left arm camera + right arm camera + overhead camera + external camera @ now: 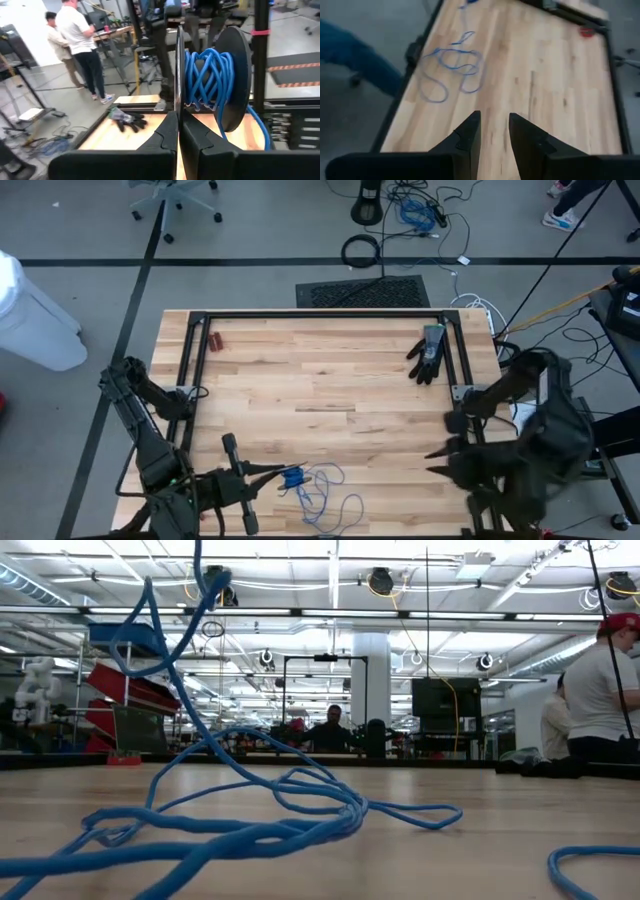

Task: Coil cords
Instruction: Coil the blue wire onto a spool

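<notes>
The cord is a thin blue cable. Part of it is wound on a black two-disc spool [215,75], which also shows from above [292,477]. The rest lies in loose loops [325,495] on the wooden table near its front edge, and shows in the low view [250,830] and the right wrist view [452,65]. My left gripper [178,117] is at the table's near left [272,473], shut on the spool. My right gripper [494,122] hangs open above the table's near right [436,462], with nothing between its fingers. My left gripper pinches the spool's thin near disc by its rim [178,95] between the two fingers. The fingers reach in level, and the disc stands upright on edge between them. The spool is held above the table, and a strand [185,690] hangs down from it to the loose loops.
A black glove [428,352] lies at the far right. A small red thing [216,340] lies at the far left. A black frame rail [320,315] runs along the far side and down both sides. People stand beyond the table [75,40].
</notes>
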`<act>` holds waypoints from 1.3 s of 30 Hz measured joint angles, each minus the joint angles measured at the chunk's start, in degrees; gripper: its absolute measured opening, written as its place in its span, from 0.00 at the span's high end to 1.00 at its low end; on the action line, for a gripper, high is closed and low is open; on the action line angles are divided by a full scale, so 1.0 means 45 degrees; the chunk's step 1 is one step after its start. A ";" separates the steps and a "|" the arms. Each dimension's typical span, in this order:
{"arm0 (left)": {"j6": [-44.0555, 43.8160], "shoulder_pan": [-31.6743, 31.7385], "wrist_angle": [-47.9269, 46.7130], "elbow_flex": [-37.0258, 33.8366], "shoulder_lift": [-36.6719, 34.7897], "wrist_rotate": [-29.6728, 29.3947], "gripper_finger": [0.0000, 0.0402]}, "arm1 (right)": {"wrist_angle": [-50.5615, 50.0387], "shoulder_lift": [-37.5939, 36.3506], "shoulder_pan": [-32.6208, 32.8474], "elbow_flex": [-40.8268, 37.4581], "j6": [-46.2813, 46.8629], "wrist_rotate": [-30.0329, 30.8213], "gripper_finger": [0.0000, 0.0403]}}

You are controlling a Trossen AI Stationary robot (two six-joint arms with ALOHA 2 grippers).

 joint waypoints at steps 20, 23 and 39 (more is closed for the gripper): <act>0.0159 0.0237 0.0111 0.0005 0.0010 0.0790 0.98 | 2.2186 -0.0500 -0.0308 -1.3293 -0.4439 0.5680 0.78; 0.0359 0.0556 0.0084 0.0005 0.0014 0.1218 0.98 | 2.4142 -0.0130 -0.1120 -1.3571 -0.5824 0.4753 0.78; 0.0101 0.1679 0.0103 -0.0257 0.0044 0.3085 0.98 | 3.0989 0.3308 -0.4127 -1.3103 -0.7577 -0.2143 0.72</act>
